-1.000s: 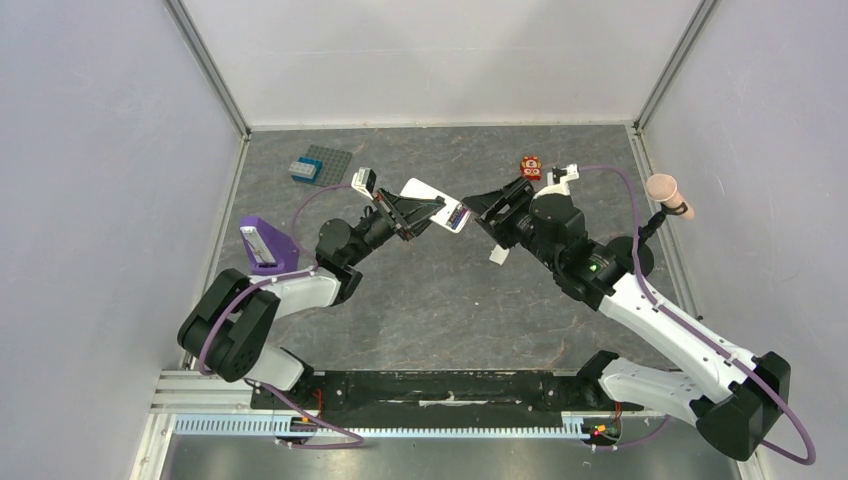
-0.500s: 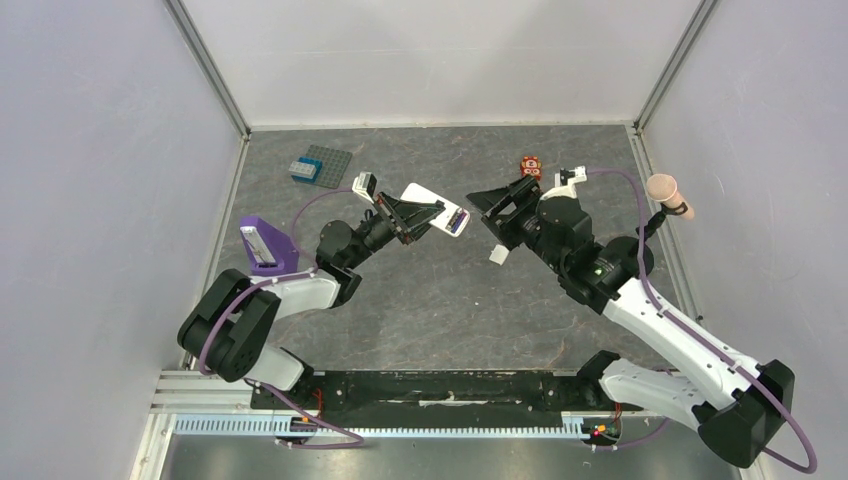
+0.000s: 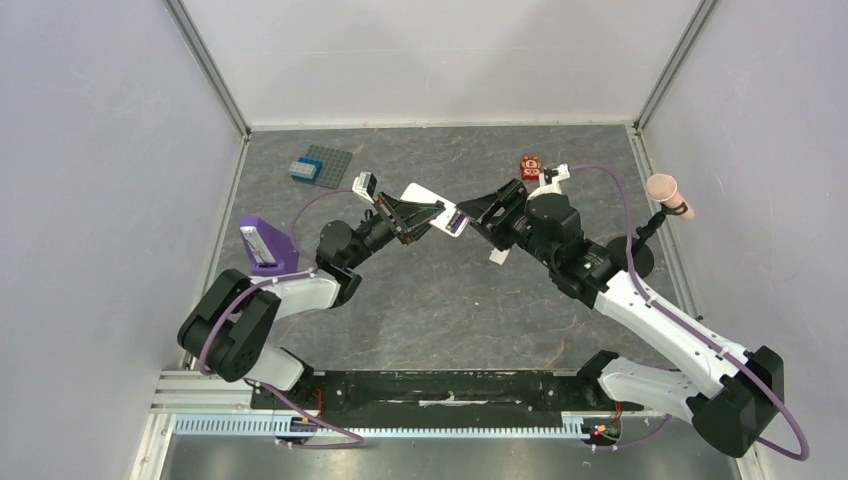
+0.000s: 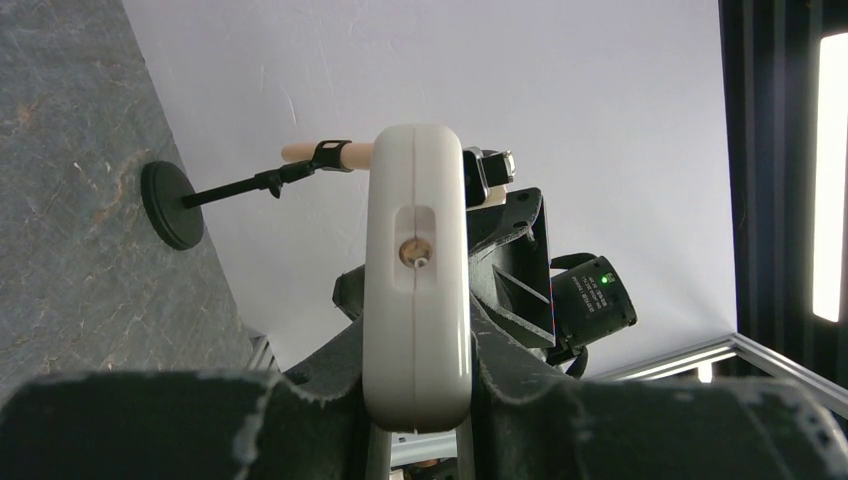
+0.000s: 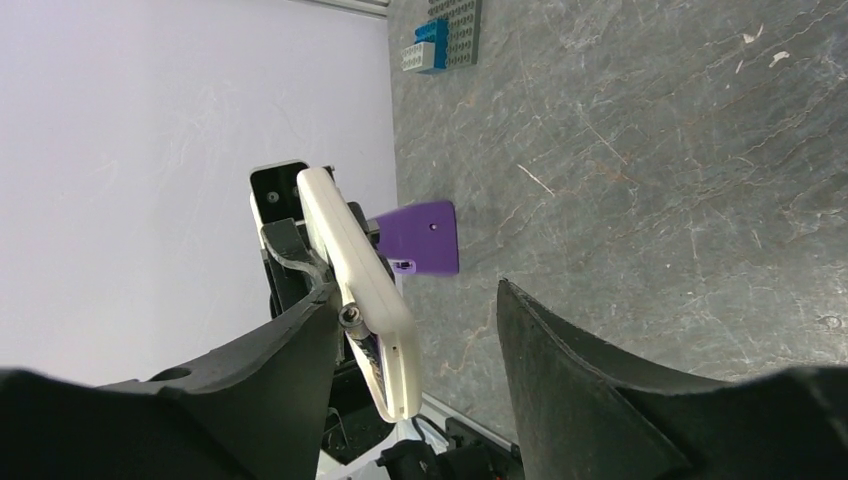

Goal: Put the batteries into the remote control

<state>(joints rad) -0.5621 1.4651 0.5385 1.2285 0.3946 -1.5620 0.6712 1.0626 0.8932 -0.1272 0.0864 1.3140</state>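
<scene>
My left gripper (image 3: pixel 425 212) is shut on the white remote control (image 3: pixel 432 204) and holds it tilted above the table. In the left wrist view the remote (image 4: pixel 416 270) stands end-on between the fingers. A bluish-purple battery (image 3: pixel 456 221) lies in the open compartment at the remote's right end. It also shows in the right wrist view (image 5: pixel 366 345), metal end up. My right gripper (image 3: pixel 478 212) is open, its jaws either side of that end of the remote (image 5: pixel 355 265). Its left finger (image 5: pixel 290 340) is close beside the battery. I do not see the dark battery.
A small white piece (image 3: pixel 497 257) lies on the table under my right gripper. A red-orange toy block (image 3: pixel 530 166) sits behind it. A purple stand (image 3: pixel 265 245) is at the left, a grey brick plate (image 3: pixel 318 165) at back left, a pink cylinder on a stand (image 3: pixel 668 195) at right.
My right gripper drew back a little from the remote's end, then came back to it. The left gripper and the remote have hardly moved.
</scene>
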